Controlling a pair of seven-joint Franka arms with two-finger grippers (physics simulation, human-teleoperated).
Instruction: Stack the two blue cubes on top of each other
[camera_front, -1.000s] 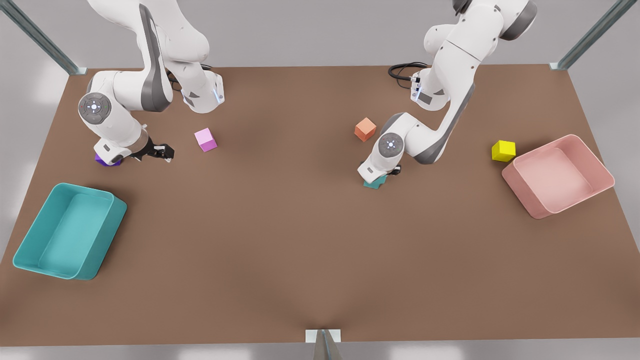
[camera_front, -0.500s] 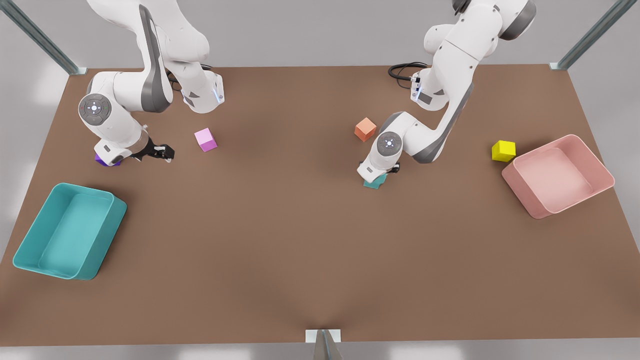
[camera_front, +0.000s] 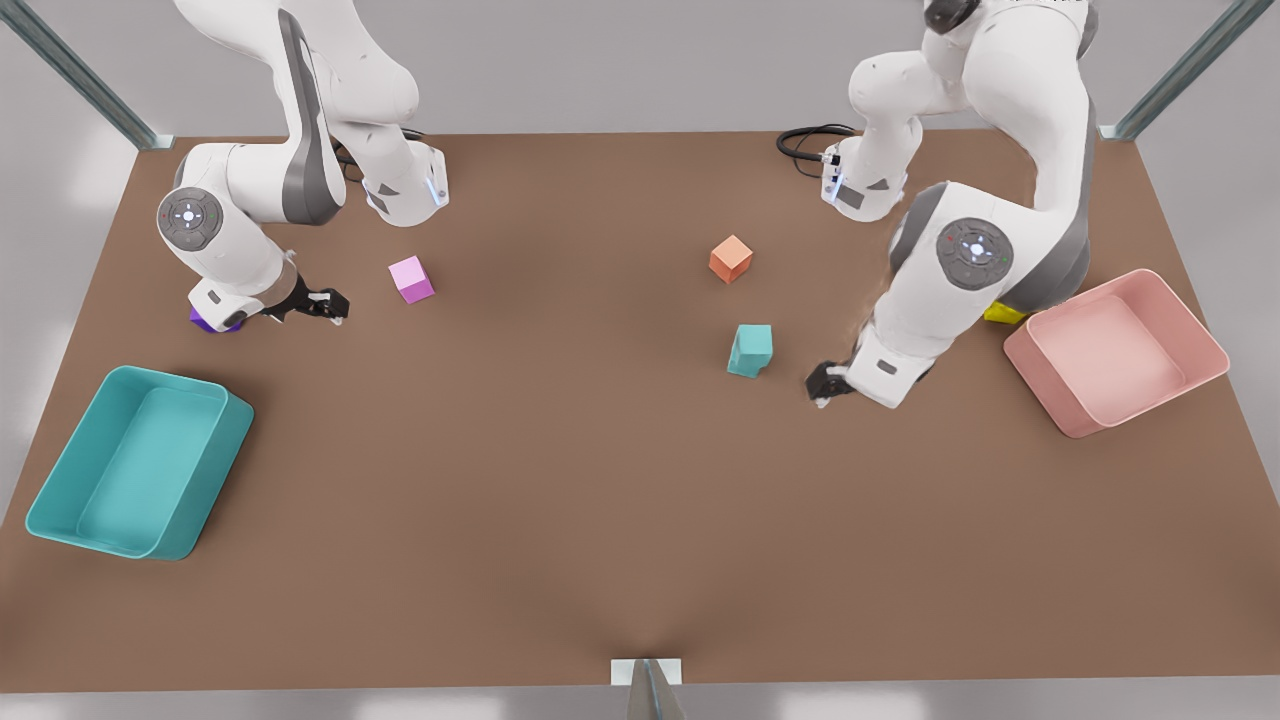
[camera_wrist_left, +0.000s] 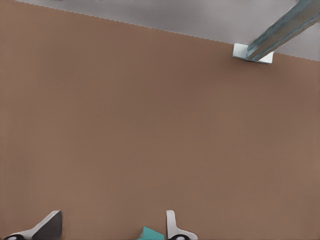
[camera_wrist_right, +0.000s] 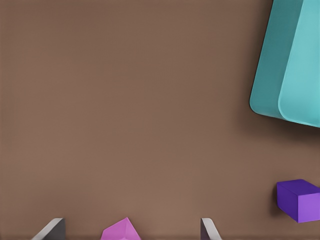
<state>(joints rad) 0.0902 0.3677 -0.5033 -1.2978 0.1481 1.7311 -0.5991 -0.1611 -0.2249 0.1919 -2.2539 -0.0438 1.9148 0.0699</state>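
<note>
I watch the surface (camera_front: 560, 480) from the front view and read it as a clock, with 12 at the far edge.

The two blue cubes stand at about 2 o'clock from the middle. The upper cube (camera_front: 755, 340) sits on the lower cube (camera_front: 741, 369), so I judge the stack to be made. The upper one looks a little shifted toward 1 o'clock, but this may be only the camera angle.

The left pincer (camera_front: 822, 385) is well above the surface, near the stack at its 4 o'clock and not touching it. In the left wrist view its fingers (camera_wrist_left: 173, 229) are spread apart with nothing gripped, and a blue corner shows between them at the near edge.

The right pincer (camera_front: 335, 303) waits at about 10 o'clock, between the purple cube (camera_front: 205, 320) and the pink cube (camera_front: 411, 278). It is open too and holds nothing.

The step in hand, as I judge it, is to take the left arm away cleanly. I would first lift it straight up, with the fingers wide, and only then swing it toward 3 o'clock. A low sideways move toward 10 o'clock could push the stack over. The yellow cube (camera_front: 1003, 314) and the pink bin (camera_front: 1060, 412) lie close behind this arm, so the elbow needs care as well.
</note>
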